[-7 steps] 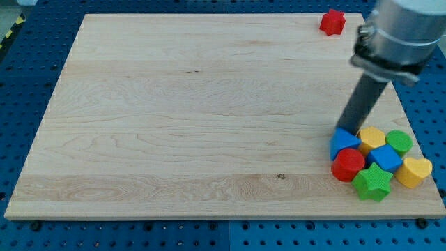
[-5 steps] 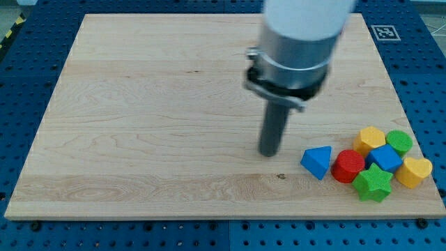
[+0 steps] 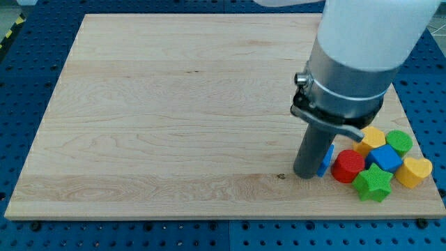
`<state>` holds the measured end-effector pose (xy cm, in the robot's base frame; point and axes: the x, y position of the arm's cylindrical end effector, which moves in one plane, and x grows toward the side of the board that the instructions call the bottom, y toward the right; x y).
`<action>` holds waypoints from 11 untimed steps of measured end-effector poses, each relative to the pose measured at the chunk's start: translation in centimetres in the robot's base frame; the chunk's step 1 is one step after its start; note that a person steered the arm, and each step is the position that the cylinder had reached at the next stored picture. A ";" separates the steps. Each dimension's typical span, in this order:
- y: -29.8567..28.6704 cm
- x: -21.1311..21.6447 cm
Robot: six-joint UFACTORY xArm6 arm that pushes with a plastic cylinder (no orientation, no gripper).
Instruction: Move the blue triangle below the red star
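One wooden board (image 3: pixel 174 104) on blue pegboard (image 3: pixel 28 237); my tip (image 3: pixel 305 174) touches blue triangle (image 3: pixel 326 159).

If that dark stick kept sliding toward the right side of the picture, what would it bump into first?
Most likely the blue triangle, which peeks out right beside my tip on the view's right. Just past it sits the red cylinder. Whether tip and triangle touch already is unclear.

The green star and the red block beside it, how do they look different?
The green star has pointed arms, while the red block looks rounded, like a short cylinder. The green star sits nearer the view's bottom edge; the red block lies up and to its left, closer to my tip. Both sit on the wooden board in one cluster.
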<state>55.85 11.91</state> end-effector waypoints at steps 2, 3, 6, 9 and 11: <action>3.7 -2.3; 5.7 -3.4; 8.4 -10.3; 11.5 -14.3; 15.4 -15.2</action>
<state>40.66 27.36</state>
